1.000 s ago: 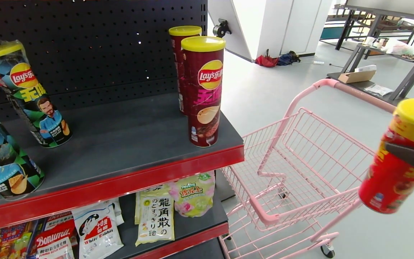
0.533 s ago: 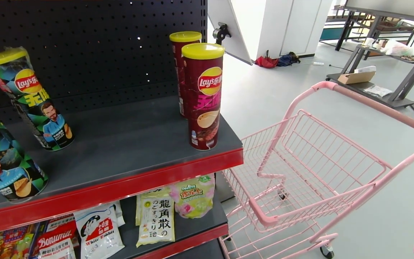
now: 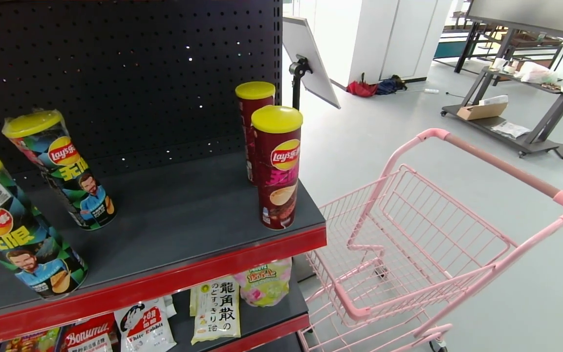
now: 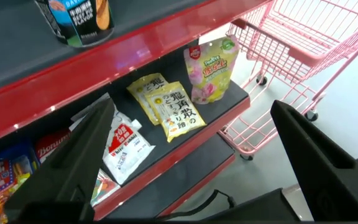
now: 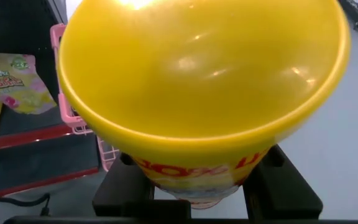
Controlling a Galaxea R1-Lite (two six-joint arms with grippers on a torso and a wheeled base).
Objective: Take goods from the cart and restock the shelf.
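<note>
- The red chip can (image 5: 204, 81) (yellow lid facing the wrist camera) is clenched by its body in the right gripper (image 5: 204, 190), well off the shelf (image 3: 179, 205) and on the far side of the cart (image 3: 457, 234).
- Held that way, it can probably be stood upright.
- The bare shelf board between the green cans (image 3: 61, 168) and the maroon cans (image 3: 277, 166) looks like the slot meant for it.
- The left gripper (image 4: 191, 106), jaws spread and empty, hangs before the shelf's lower tier.

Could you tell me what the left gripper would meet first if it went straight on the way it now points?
Probably the yellow packets lying on the lower shelf: in the wrist view they sit right in line with the open left gripper. Depth is unclear, though.
</note>
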